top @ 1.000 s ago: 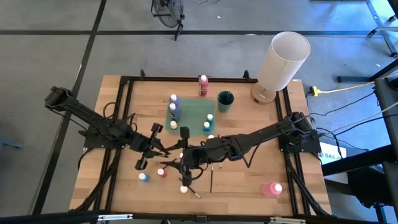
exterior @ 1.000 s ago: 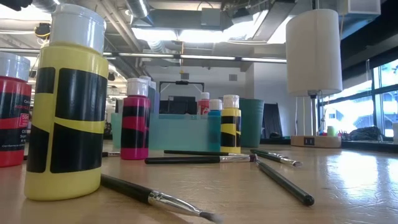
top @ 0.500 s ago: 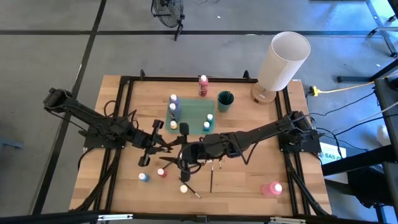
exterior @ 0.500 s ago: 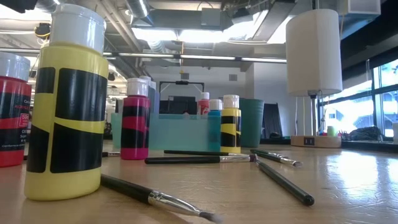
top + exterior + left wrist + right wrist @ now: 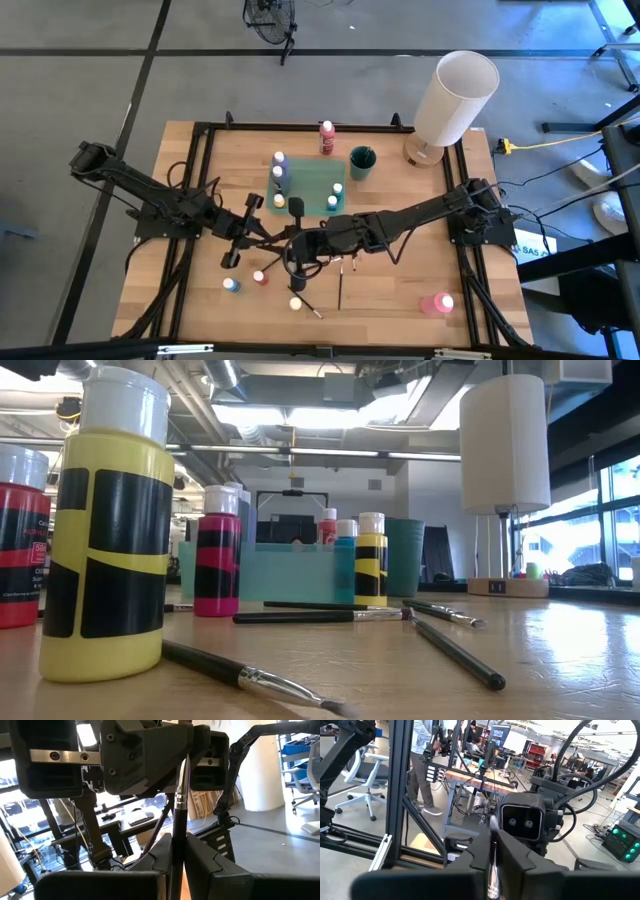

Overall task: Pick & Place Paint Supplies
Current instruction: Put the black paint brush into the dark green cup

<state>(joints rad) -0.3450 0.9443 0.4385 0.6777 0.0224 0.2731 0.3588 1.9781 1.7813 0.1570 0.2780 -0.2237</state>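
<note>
A thin dark-handled brush with a silver ferrule hangs in the air over the table's middle, spanning between my two grippers. My left gripper is shut on its handle; my right gripper, facing it from the right, is shut on the ferrule end. Below them stand small white-capped bottles: blue, red and yellow. A teal tray farther back holds more bottles. The low view shows neither gripper. My left gripper pinches the brush's dark handle between its two fingers, which reach level from the table's left and lie along the brush. The brush is clear of the table. My right gripper pinches the silver ferrule end between its two fingers, coming level from the table's right, along the brush.
Two more brushes lie on the wood near the front. A pink bottle lies at the front right. A teal cup, a red bottle and a big white cylinder stand at the back.
My right gripper has shut on the brush's ferrule end while staying in place. My left gripper has kept its hold on the handle, and the brush stays in the air between them.
</note>
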